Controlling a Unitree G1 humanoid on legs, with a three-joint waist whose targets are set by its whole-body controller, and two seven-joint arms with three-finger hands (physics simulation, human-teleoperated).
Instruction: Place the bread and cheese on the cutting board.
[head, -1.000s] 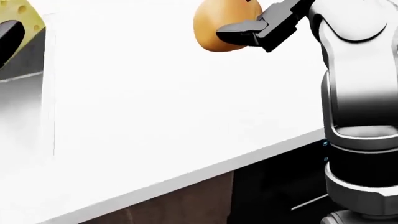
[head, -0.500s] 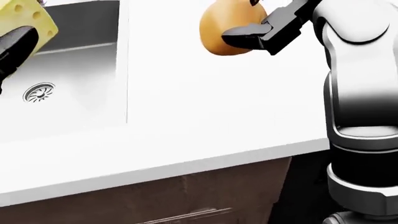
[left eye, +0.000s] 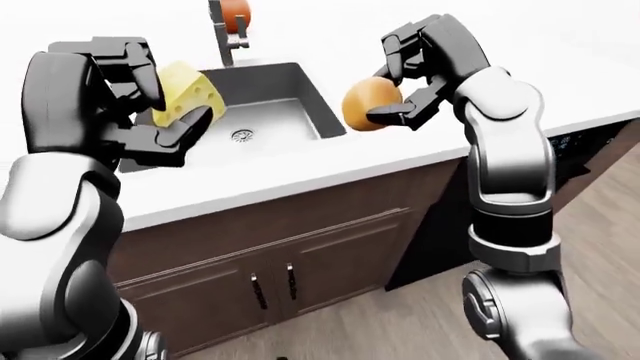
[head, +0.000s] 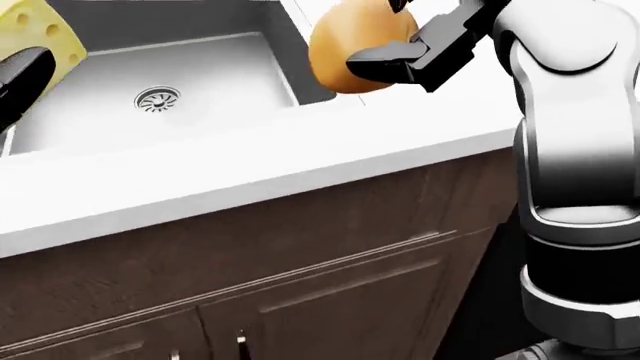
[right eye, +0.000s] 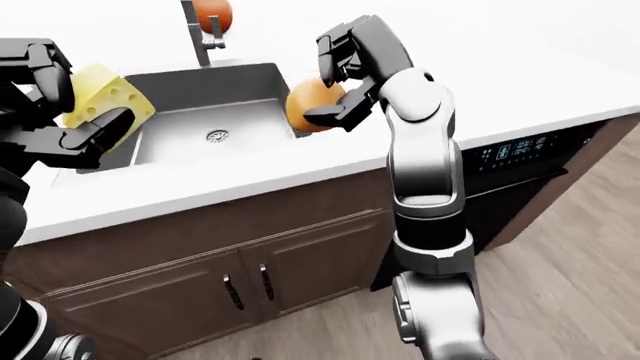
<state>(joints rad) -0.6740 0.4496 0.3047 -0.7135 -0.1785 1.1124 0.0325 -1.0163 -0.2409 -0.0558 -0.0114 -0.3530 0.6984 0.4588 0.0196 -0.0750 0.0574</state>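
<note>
Worktop (right eye: 520, 82): white, flat, above brown cabinet doors.
Sink (left eye: 290, 112): steel basin sunk into the worktop, round drain (left eye: 241, 136) in its floor.
Faucet (right eye: 196, 30): upright at the sink's top edge.
Orange object (right eye: 212, 13): beside the faucet; identity unclear.

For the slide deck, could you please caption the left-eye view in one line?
G1 holds the cheese in its left hand and the bread in its right hand above the sink.
</note>
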